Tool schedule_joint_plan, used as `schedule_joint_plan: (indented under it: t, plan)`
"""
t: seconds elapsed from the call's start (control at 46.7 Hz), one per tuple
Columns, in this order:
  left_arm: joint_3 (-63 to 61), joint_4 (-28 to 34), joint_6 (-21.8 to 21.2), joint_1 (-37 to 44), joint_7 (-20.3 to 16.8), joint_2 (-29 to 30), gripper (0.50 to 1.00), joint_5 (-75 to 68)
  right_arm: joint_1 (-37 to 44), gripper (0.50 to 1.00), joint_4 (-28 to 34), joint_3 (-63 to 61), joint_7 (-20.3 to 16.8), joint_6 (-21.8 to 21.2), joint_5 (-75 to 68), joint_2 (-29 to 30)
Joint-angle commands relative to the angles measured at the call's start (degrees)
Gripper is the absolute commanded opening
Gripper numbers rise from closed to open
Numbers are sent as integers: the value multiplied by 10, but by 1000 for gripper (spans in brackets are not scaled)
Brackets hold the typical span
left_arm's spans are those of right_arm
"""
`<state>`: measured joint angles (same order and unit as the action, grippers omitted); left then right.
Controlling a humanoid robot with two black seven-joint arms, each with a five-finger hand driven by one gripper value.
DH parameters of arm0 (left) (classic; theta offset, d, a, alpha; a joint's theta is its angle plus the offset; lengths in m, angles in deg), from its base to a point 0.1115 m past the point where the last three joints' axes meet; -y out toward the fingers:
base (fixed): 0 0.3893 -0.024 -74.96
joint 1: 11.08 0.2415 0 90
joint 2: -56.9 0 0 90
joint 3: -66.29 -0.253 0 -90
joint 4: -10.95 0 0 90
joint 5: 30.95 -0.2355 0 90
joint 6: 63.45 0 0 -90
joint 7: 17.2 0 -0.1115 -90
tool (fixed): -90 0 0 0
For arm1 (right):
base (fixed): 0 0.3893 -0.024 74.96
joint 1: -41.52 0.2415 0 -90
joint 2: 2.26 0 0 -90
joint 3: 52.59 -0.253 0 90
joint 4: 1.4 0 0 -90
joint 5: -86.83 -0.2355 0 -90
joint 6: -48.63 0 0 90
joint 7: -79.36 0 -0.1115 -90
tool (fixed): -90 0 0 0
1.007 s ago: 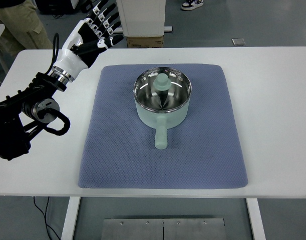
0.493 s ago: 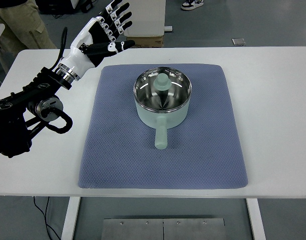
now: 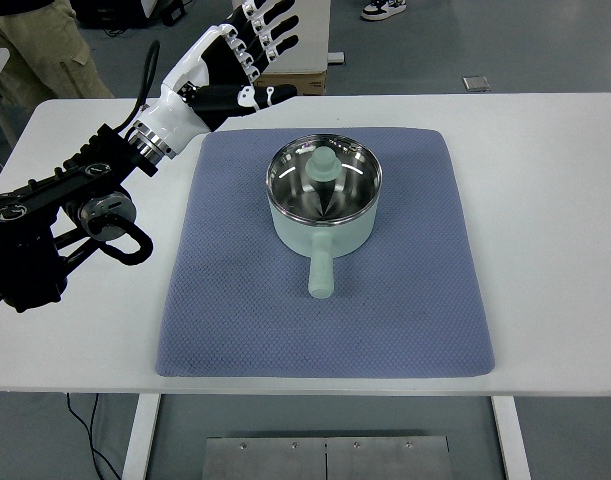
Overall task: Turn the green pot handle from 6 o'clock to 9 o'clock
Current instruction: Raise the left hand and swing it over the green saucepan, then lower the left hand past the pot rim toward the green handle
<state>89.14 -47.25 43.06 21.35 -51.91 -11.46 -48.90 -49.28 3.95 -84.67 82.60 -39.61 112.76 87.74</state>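
A pale green saucepan (image 3: 323, 205) is seen standing upright on a blue quilted mat (image 3: 235, 300), slightly above the mat's middle. Its handle (image 3: 321, 273) is pointed straight toward the near edge of the mat, at the 6 o'clock position. A polished steel interior is visible inside the pot, where a green knob shape shows.

The mat is laid on a white table (image 3: 545, 220).

The left hand (image 3: 235, 62) is held raised over the far-left corner area of the table, well apart from the saucepan and touching nothing. Its fingers (image 3: 269, 24) are spread and extended, with nothing grasped; the thumb is stretched out toward the right. The black forearm is seen entering from the left edge.

A person's trouser leg (image 3: 40, 50) is visible beyond the table at upper left, and a cardboard box (image 3: 290, 82) sits behind the far edge.
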Motion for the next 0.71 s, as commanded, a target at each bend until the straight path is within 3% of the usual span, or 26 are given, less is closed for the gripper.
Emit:
schedule_joint_plan:
  t: [0.0, 0.686]
  plan:
    - [0, -16, -2, 0, 0, 4, 1000, -35, 0, 1000, 0, 0, 0, 0, 0, 0]
    - [-1, -83, -1, -16, 0, 16, 1000, -140, 0, 1000, 0, 0, 0, 0, 0, 0]
